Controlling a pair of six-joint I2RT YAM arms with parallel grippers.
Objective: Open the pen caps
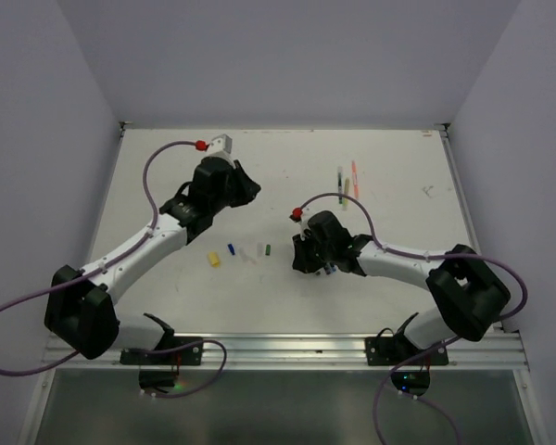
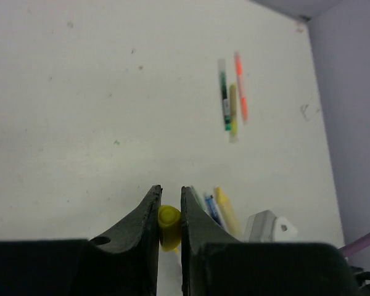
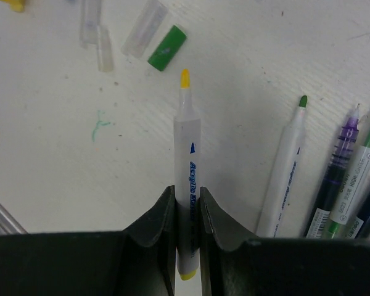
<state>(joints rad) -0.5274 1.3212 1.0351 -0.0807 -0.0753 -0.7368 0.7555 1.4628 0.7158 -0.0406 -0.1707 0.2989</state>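
Left wrist: left fingers point(image 2: 143, 229) narrow, pinching yellow cap point(image 2: 169, 224); right fingers point(image 3: 155, 225) narrow, clamping yellow-tipped marker point(image 3: 188, 157).

Three pens point(image 2: 233, 110) lie far out on the worktop point(image 1: 398, 139) and five more show in the right wrist view, one of them a yellow-tipped marker point(image 3: 188, 148), while the caps number one green cap point(image 3: 167, 47), one blue cap point(image 1: 231, 248), three clear caps point(image 3: 145, 36), one yellow cap point(image 1: 213, 260) and a second yellow cap point(image 2: 168, 223).
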